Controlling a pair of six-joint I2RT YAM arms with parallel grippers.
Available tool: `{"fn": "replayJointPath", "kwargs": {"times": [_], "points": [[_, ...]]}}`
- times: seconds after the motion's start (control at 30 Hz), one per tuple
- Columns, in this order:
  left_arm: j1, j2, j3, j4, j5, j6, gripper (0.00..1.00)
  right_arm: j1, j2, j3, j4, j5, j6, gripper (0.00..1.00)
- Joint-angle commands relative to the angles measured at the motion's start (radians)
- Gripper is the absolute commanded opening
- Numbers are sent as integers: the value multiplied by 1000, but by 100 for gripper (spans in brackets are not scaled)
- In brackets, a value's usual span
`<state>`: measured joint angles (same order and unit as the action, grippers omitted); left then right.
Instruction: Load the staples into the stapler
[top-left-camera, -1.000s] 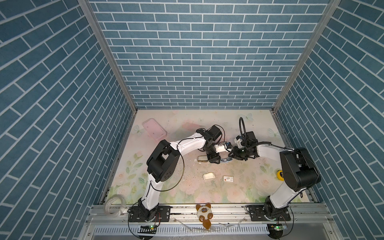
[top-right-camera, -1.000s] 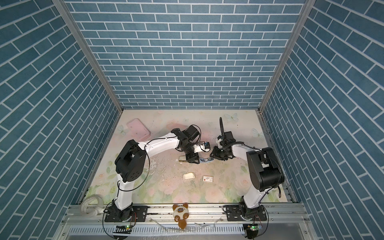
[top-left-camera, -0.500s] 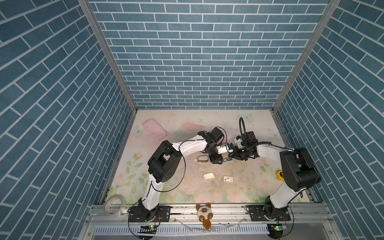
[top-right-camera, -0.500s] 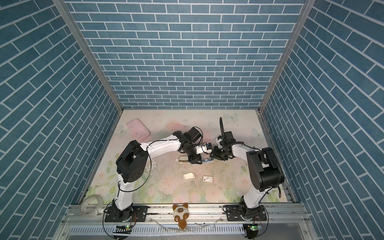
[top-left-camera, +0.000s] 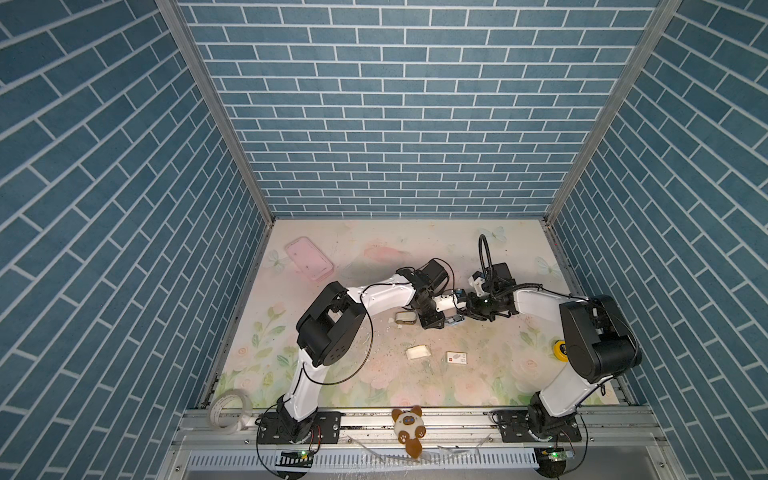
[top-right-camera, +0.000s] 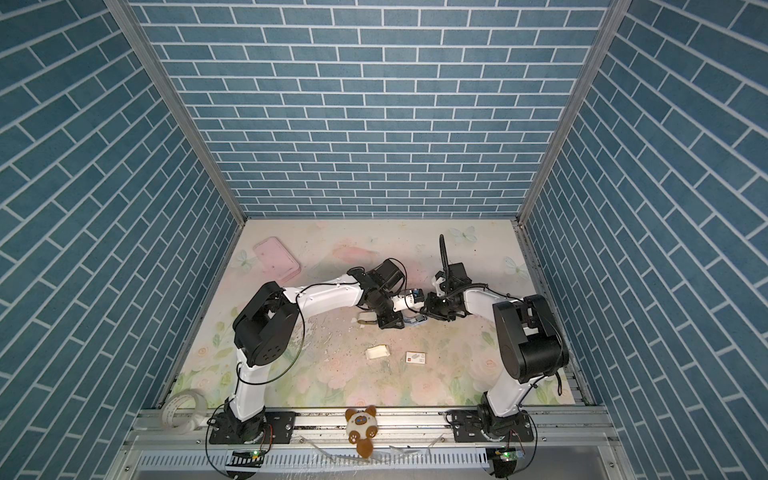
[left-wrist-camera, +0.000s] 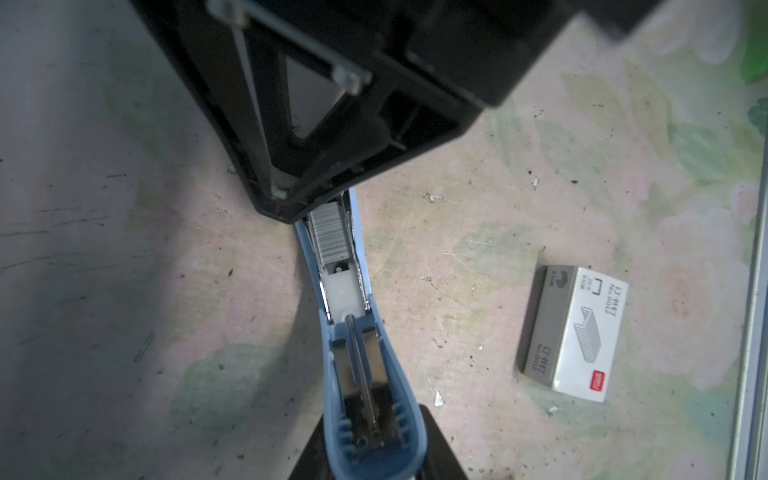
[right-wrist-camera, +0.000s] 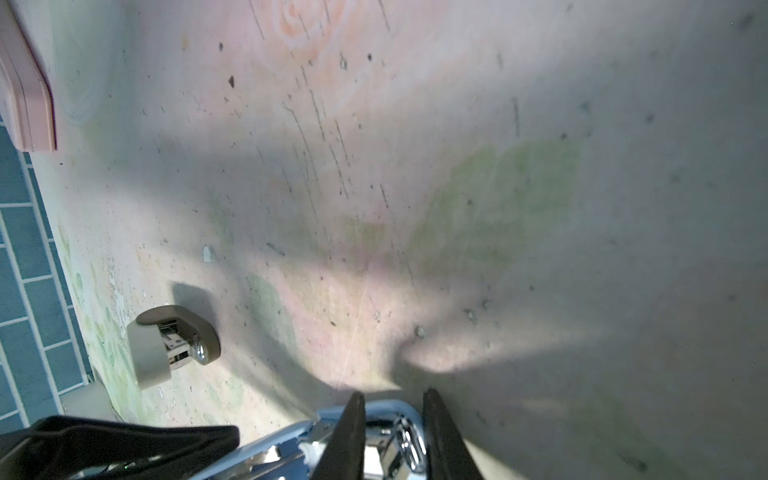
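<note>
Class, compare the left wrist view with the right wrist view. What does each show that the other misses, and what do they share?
Only the left wrist view: the staples lying in the stapler's open channel, and the white sleeve with its red mark, flat on the table. Only the right wrist view: a beige object, a pink box corner and blue wall tiles. Both: the blue stapler and the floral table.

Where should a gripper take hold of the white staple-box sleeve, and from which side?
Across its two long edges near mid-length, coming straight down from above. The staple-box sleeve lies flat on the table, broad printed face up, so only its thin side walls give opposing surfaces, and both look clear.
</note>
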<state>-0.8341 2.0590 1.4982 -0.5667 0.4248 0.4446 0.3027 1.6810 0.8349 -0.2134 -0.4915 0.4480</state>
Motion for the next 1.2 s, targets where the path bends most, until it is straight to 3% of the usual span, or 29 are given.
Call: {"fn": "replayJointPath", "kwargs": {"times": [0.0, 0.57, 1.17], "points": [[-7, 1, -13, 8, 5, -6, 28, -2, -4, -22, -43, 2, 11, 26], [-8, -21, -27, 2, 45, -4, 40, -16, -61, -26, -65, 27, 9, 28], [-10, -37, -29, 10, 49, 1, 35, -29, -94, -46, -65, 6, 4, 28]]}}
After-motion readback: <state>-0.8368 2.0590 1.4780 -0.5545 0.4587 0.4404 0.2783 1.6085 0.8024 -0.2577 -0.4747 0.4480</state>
